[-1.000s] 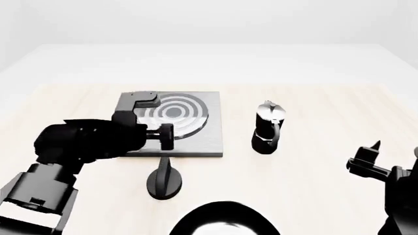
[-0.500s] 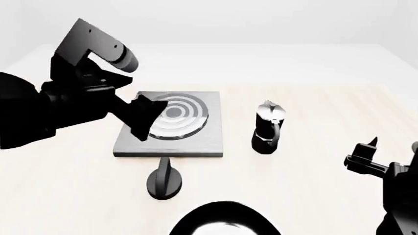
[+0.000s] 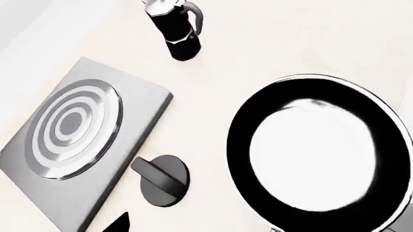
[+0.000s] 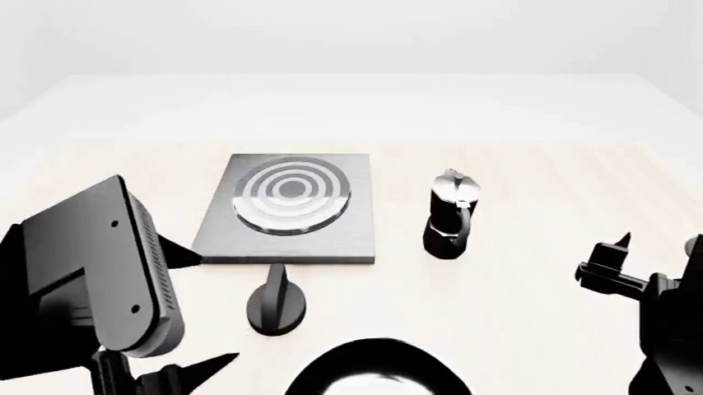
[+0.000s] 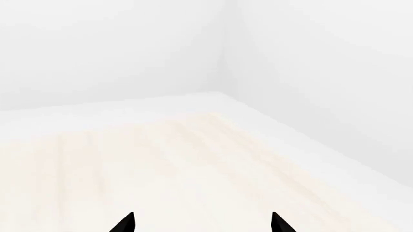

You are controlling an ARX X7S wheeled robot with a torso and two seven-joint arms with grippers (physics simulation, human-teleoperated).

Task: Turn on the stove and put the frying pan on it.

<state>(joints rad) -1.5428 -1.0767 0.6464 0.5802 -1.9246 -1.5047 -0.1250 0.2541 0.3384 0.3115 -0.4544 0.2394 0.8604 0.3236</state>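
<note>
— Starting big: the pale wooden table (image 4: 549, 189) carries everything, and the stove (image 4: 329, 239), a grey slab with a ringed burner (image 4: 288, 196), lies ahead of the left gripper (image 4: 176, 317). Agreed?

— Yes. The frying pan (image 3: 319, 157) sits off the slab, close to the robot and inboard of that gripper; the head view catches only its far rim (image 4: 379, 370). From the left wrist camera I see its pale glossy inside whole, but the handle runs out of view.

— And the black knob (image 4: 276, 303)?

— On the table between slab and pan, touching neither, grip ridge pointing at the slab. The moka pot (image 4: 450, 214) stands beyond it, beside the stove, well clear.

— Is the left gripper holding anything?

— Nothing that I can see. Two dark fingertips (image 4: 209, 364) stand apart, so I judge it spread open and empty, raised above the table.

— The right gripper (image 4: 657, 251)?

— Parked far from all of it, prongs apart, empty; its camera shows only bare table and wall.

— So, the knob first?

— I cannot tell whether it is already turned. If not, come straight down over it, line the fingers across the ridge, close firmly, then rotate without dragging it sideways. For the pan, find the handle and lift level, keeping away from the pot.
</note>
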